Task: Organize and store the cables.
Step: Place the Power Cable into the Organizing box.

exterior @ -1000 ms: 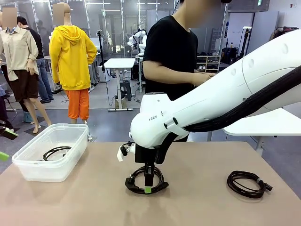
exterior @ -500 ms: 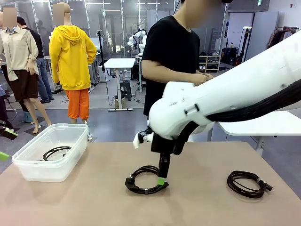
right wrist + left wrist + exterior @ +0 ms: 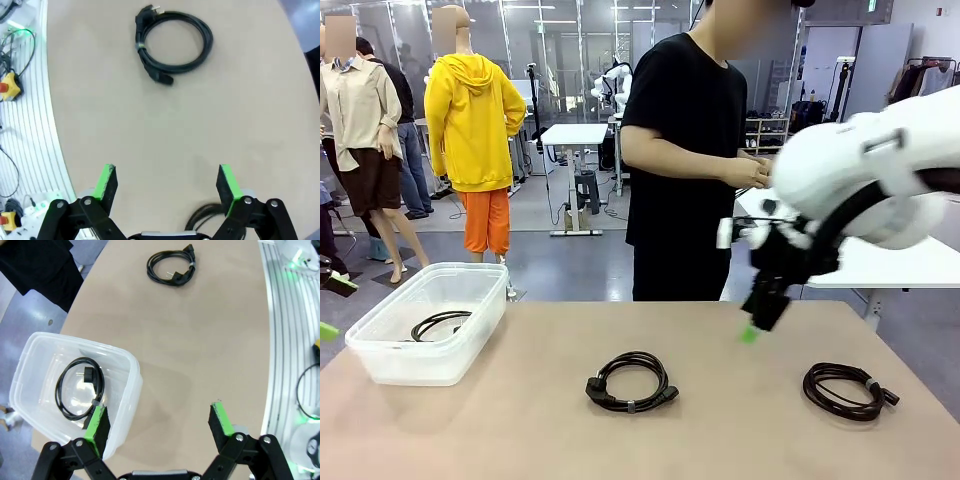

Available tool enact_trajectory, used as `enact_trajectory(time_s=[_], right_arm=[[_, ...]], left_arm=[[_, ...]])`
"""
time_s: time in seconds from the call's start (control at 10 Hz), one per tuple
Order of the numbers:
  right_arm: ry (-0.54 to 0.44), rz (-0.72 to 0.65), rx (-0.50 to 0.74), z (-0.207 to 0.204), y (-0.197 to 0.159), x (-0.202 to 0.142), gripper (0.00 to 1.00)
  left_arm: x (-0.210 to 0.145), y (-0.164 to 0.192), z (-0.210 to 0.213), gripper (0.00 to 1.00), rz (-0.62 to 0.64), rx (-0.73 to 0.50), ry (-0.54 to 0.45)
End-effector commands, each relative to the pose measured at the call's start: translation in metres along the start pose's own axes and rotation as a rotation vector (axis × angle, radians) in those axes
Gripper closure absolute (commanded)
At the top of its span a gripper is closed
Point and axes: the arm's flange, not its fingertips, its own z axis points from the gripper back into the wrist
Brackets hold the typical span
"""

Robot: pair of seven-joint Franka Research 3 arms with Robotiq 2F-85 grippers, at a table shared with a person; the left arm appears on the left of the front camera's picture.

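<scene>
The right arm hangs above the right half of the counter, with the right jaws pointing down and clear of the surface. In the right wrist view these jaws stand wide apart with nothing between them; their green pads frame bare counter.

The middle cable, a black cord wound in a round coil with a plug and a small tie, lies flat near the centre of the counter, well apart from the right jaws. In the right wrist view it sits towards the top of the picture. The far-right cable lies coiled on the counter to the right of the jaws, and a short arc of it shows at the bottom edge of the right wrist view.

A clear plastic bin stands on the left side of the counter. The binned cable lies coiled on its floor, plug inside the loop.

The left jaws hover over the near corner of the bin, also wide apart and empty; one green pad overlaps the bin's rim and the other is over bare counter.

A person in a black T-shirt stands at the far side, hands held together at waist height, away from the cables.
</scene>
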Motion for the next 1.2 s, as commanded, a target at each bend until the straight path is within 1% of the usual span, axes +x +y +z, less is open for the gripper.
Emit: enact_trajectory(time_s=[0.0,0.2,0.3,0.5,0.6,0.8,0.9,1.1], right_arm=[[-0.135,-0.007,0.042,0.023,-0.017,-0.063,0.00],[-0.259,-0.072,-0.047,0.047,-0.025,-0.139,0.00],[-0.293,-0.094,-0.095,0.054,-0.025,-0.170,0.00],[-0.356,-0.131,-0.182,0.063,-0.019,-0.220,0.00],[-0.414,-0.151,-0.196,0.069,-0.014,-0.241,0.00],[-0.484,-0.159,-0.222,0.073,-0.010,-0.265,0.00],[-0.387,-0.184,-0.191,0.076,-0.017,-0.252,0.00],[-0.387,-0.184,-0.191,0.076,-0.017,-0.252,0.00]], left_arm=[[0.001,0.002,0.001,0.00,0.001,-0.002,0.015],[0.001,0.002,0.001,0.00,0.001,-0.002,0.015],[0.001,0.002,0.001,0.00,0.001,-0.002,0.015],[0.001,0.002,0.001,0.00,0.001,-0.002,0.015],[0.001,0.002,0.001,0.00,0.001,-0.002,0.015],[0.001,0.002,0.001,0.00,0.001,-0.002,0.015],[0.001,0.002,0.001,0.00,0.001,-0.002,0.015],[0.001,0.002,0.001,0.00,0.001,-0.002,0.015]])
